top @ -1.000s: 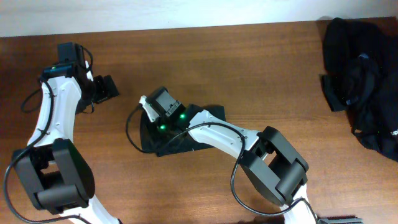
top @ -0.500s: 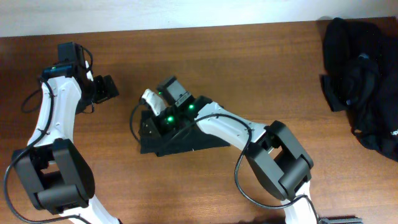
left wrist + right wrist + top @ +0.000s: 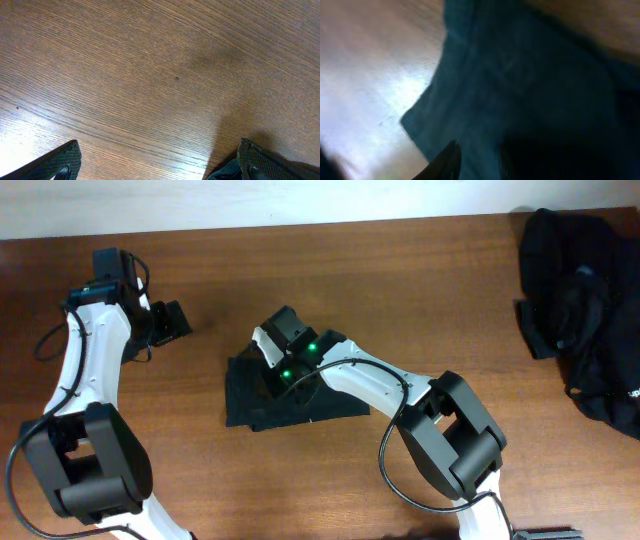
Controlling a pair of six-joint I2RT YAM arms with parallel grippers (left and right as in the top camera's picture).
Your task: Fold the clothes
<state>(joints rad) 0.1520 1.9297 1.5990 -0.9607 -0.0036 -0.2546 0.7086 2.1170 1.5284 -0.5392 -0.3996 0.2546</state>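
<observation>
Two arms reach over one brown wooden worktop (image 3: 420,270). One folded black garment (image 3: 240,395) lies flat at the centre of the overhead view. A second lot, a loose heap of black clothes (image 3: 575,310), sits at the upper right edge; how many pieces are in it cannot be told. One small white mark (image 3: 632,393) shows low on that heap.

The right pincer (image 3: 272,378) is down over the folded garment. Its wrist view is blurred and shows dark cloth close up, and the pincer is slightly open.

The left pincer (image 3: 172,323) is at the upper left, well apart from both lots of clothes. It is spread wide over bare wood and holds nothing.
</observation>
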